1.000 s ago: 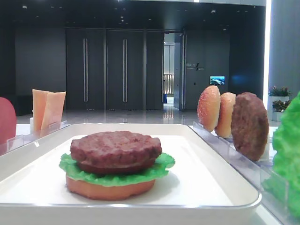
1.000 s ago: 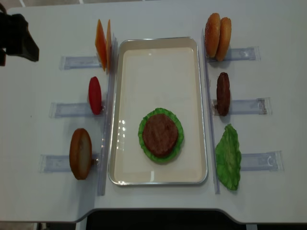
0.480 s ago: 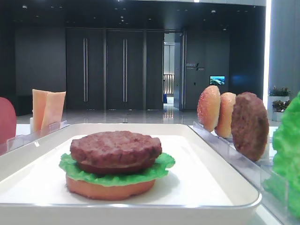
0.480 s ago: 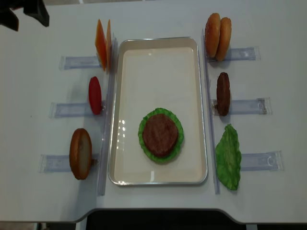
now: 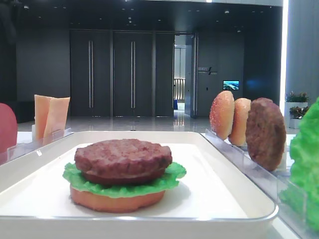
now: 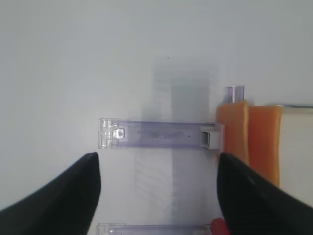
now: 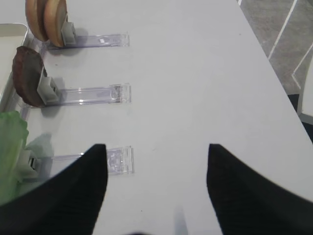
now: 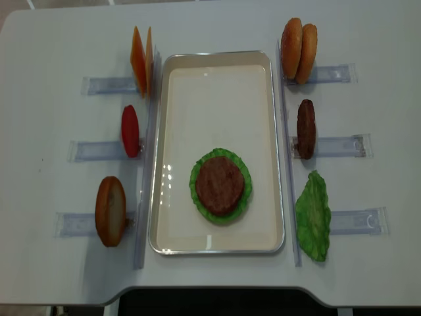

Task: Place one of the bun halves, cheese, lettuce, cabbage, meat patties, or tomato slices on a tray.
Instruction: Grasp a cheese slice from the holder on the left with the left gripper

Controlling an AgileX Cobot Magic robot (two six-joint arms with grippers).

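My left pincer (image 6: 156, 188) spread wide above the counter (image 6: 73, 73), cheese (image 6: 249, 142) upright just beyond its right finger.

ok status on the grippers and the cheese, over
Left gripper open to the left of the two pale orange square cheese slices, empty. Right gripper open, idle. Nothing in the way.

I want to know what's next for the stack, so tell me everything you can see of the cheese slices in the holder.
The cheese is two thin, flat, pale orange slices with a glossy, plastic look. They stand on edge, side by side and leaning slightly, at the inner end of a clear acrylic holder, just left of the tray near its far corner. In the left wrist view the left gripper hangs off to their left with fingers spread, touching neither slice.
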